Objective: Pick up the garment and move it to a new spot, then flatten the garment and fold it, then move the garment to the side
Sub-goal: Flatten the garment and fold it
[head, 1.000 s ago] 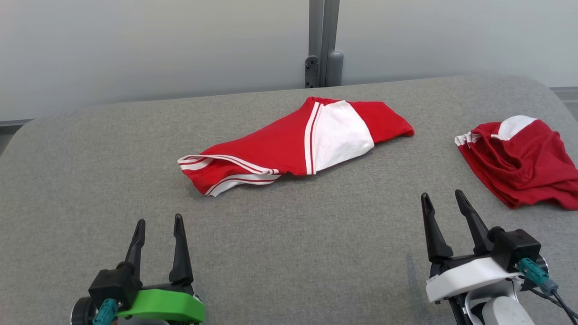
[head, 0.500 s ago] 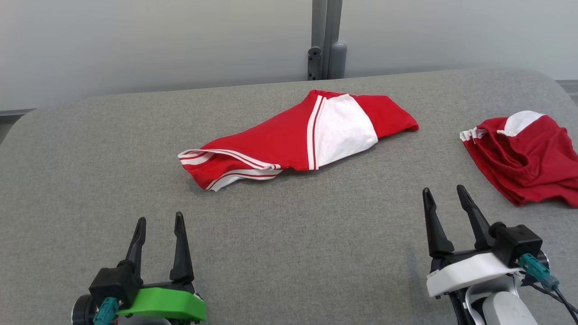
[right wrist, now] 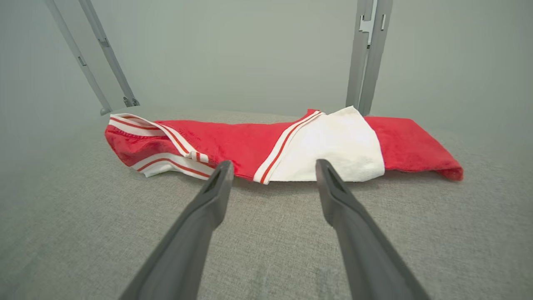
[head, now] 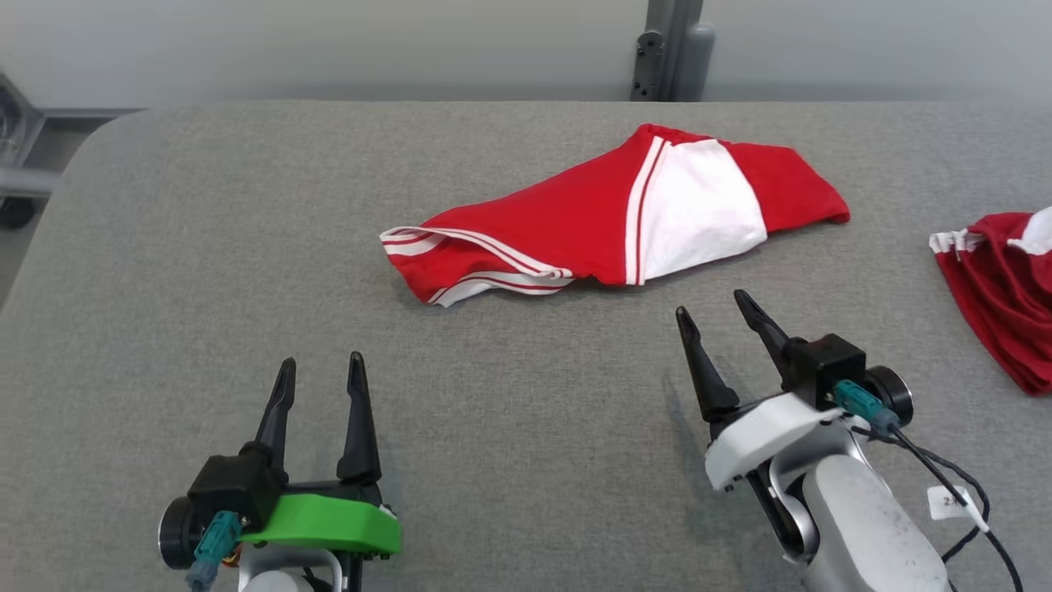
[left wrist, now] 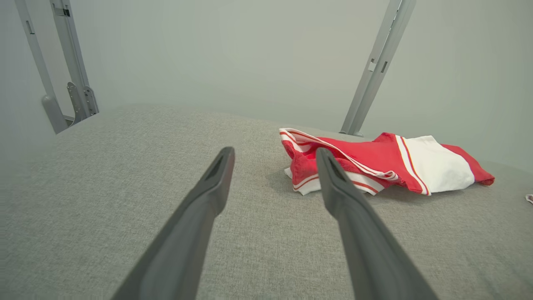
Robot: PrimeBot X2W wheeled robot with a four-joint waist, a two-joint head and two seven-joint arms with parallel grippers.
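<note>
The red-and-white garment (head: pixel 608 230) lies bunched on the grey table (head: pixel 205 247) toward 12 o'clock. The right gripper (head: pixel 709 302), fingers spread and empty, sits near its 5 o'clock; the left gripper (head: pixel 321 358), likewise spread, hangs well apart at 7 o'clock. The head view adds a second red garment (head: pixel 1003 288) at 3 o'clock.

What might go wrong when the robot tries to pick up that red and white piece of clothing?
1. The garment lies crumpled and doubled over, so the open right pincer near its edge may pinch only one layer and lift it twisted.
2. Another red cloth lies at the right side of the table; a garment set down there might tangle with it.
</note>
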